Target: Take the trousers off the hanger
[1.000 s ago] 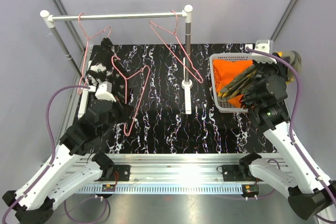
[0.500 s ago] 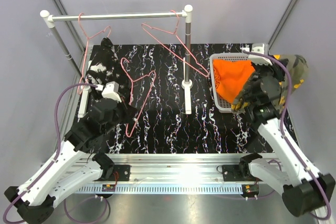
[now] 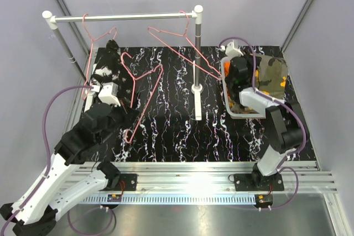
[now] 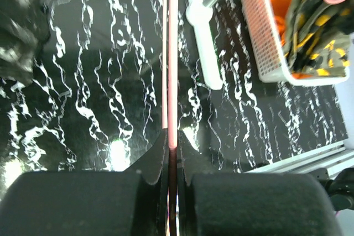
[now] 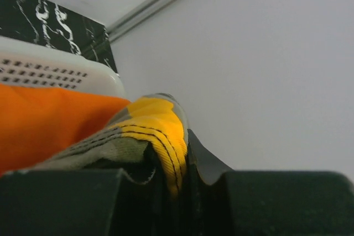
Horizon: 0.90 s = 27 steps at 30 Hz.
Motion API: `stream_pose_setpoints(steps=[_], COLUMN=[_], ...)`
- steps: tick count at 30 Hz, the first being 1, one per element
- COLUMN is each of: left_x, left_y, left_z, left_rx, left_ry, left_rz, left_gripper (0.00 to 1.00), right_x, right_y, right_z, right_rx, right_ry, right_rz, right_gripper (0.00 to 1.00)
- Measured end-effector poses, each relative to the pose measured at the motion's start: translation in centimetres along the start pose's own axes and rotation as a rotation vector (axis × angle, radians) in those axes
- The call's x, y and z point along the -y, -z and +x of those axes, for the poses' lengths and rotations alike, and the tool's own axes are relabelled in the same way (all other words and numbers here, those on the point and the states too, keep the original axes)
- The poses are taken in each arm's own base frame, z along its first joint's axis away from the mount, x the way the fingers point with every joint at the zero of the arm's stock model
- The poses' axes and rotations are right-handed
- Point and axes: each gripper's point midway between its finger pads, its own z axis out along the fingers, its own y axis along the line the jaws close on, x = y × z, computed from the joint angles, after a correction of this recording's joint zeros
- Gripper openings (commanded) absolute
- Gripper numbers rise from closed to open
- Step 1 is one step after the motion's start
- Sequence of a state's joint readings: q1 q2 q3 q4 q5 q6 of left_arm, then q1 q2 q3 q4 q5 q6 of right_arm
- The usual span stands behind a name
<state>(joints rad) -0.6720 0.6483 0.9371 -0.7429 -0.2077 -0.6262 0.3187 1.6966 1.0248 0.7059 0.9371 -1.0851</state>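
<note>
I'm on soft ribbed cloth with the camouflage trousers (image 5: 155, 131), smooth pink wire with the hanger (image 4: 172, 53), glossy marbled table (image 4: 99, 81) beneath.

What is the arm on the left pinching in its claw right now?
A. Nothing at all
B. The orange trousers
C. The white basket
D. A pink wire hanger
D: in the left wrist view the thin wire of the pink hanger runs straight down into the closed fingers of the left gripper, while the basket sits apart, off to one side.
</note>
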Motion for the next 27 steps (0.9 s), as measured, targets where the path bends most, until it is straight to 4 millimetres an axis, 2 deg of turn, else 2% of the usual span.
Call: stream_pose_setpoints(steps=[1, 4, 6, 8, 9, 10, 11, 12, 15, 17, 18, 20, 22, 24, 25, 27], left_x=[0.1, 0.0, -0.3, -0.5, -0.6, -0.7, -0.9, -1.0, -1.4, -1.4, -1.4, -1.2, -1.0, -0.9, -0.8, -0.4], left_y=[0.3, 1.2, 1.3, 1.3, 1.3, 1.3, 1.3, 1.3, 1.4, 1.5, 1.6, 1.8, 2.0, 2.3, 2.5, 2.8], left_z=[-0.4, -1.1, -1.0, -0.9, -0.7, -0.6, -0.6, -0.5, -0.3, -0.6, -0.8, -1.2, -1.6, -1.9, -2.1, -2.9], left_rx=[0.012, 0.038, 0.038, 0.033, 0.028, 0.025, 0.022, 0.018, 0.009, 0.01, 0.012, 0.022, 0.031, 0.035, 0.033, 0.038], left_ry=[-0.004, -0.012, -0.017, -0.02, -0.022, -0.024, -0.025, -0.027, -0.034, -0.04, -0.042, -0.042, -0.045, -0.048, -0.052, -0.058], left_rz=[0.003, 0.003, -0.006, -0.016, -0.02, -0.025, -0.029, -0.035, -0.055, -0.066, -0.068, -0.065, -0.06, -0.057, -0.058, -0.055], left_gripper=[0.0, 0.0, 0.0, 0.0, 0.0, 0.0, 0.0, 0.0, 0.0, 0.0, 0.0, 0.0, 0.0, 0.0, 0.0, 0.0], right_x=[-0.4, -1.6, -2.7, -4.1, -4.9, -5.6, -6.0, -6.7, -7.7, -7.3, -6.4, -3.2, 0.7, 3.1, 3.2, 1.5], right_y=[-0.3, -1.1, -1.5, -1.8, -1.8, -1.7, -1.6, -1.3, 0.0, 1.0, 1.2, 1.1, 0.3, -0.4, -0.7, -1.5], right_z=[-0.4, -1.5, -2.0, -2.4, -2.7, -3.0, -3.1, -3.6, -4.6, -5.1, -5.2, -4.8, -3.8, -2.3, -1.9, -1.2], right_rx=[-0.001, -0.003, -0.017, -0.032, -0.037, -0.04, -0.045, -0.048, -0.042, -0.045, -0.048, -0.054, -0.05, -0.071, -0.087, -0.139], right_ry=[-0.02, -0.078, -0.11, -0.137, -0.155, -0.178, -0.194, -0.237, -0.343, -0.45, -0.527, -0.692, -0.832, -0.909, -0.923, -0.939], right_rz=[-0.011, -0.044, -0.081, -0.139, -0.181, -0.222, -0.255, -0.309, -0.482, -0.603, -0.658, -0.711, -0.676, -0.612, -0.597, -0.596], right_gripper=[0.27, 0.29, 0.42, 0.49, 0.57, 0.59, 0.84, 0.99, 0.99, 0.99, 0.99, 0.99, 0.99, 0.99, 1.0, 0.99])
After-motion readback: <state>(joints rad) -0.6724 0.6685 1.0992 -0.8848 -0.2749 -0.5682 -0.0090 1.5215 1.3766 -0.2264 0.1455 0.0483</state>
